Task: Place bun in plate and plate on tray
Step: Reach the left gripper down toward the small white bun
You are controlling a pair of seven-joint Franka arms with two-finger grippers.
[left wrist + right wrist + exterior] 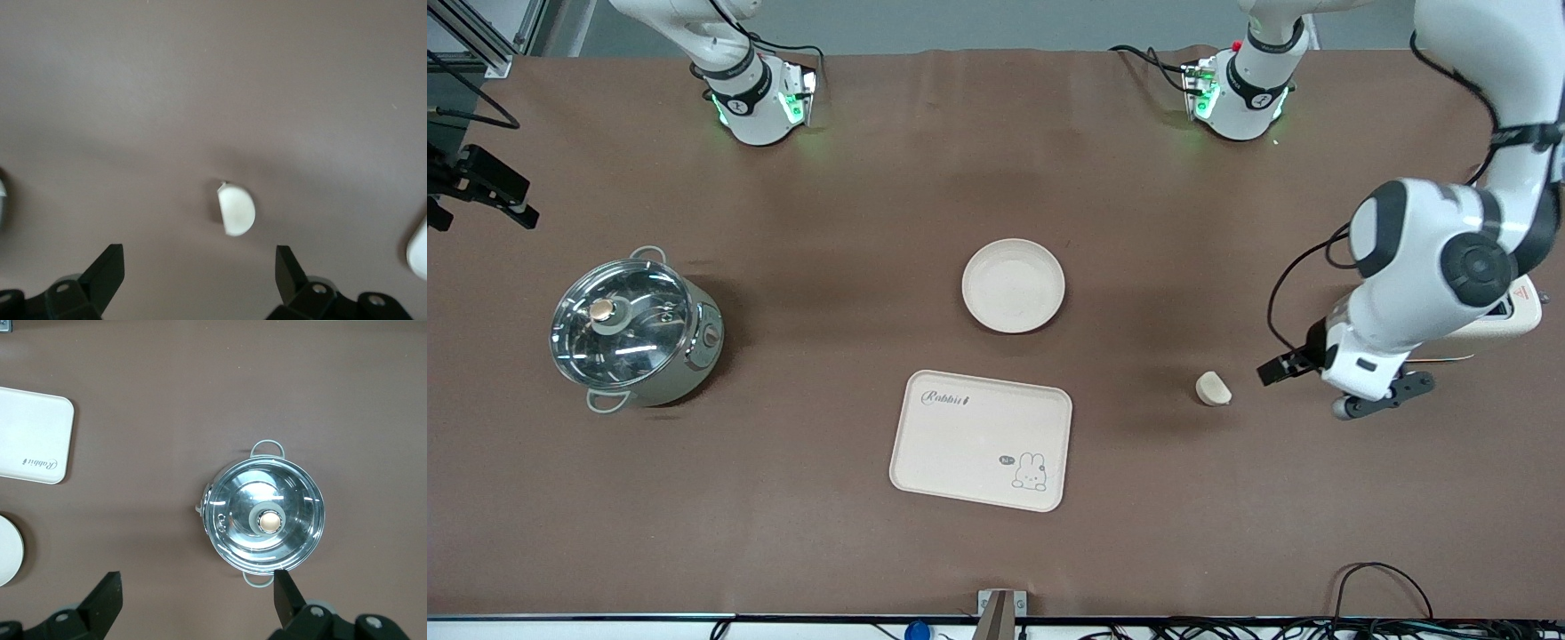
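My left tool (200,277) hangs over the bench (800,551) just beside the bun (1213,388), fingers apart and empty.

Taking the tray (981,440) as my landmark: it lies empty near the middle of the bench, its "Rabbit" lettering and bunny drawing showing. The bun sits on the bare bench toward the left arm's end from the tray, well apart from it and touching nothing. The plate (1013,285) rests empty on the bench just farther from the front camera than the tray, not touching it. A steel pot with a glass lid (633,331) stands toward the right arm's end from the tray. My right tool (199,595) waits with fingers spread, high over that pot, holding nothing.
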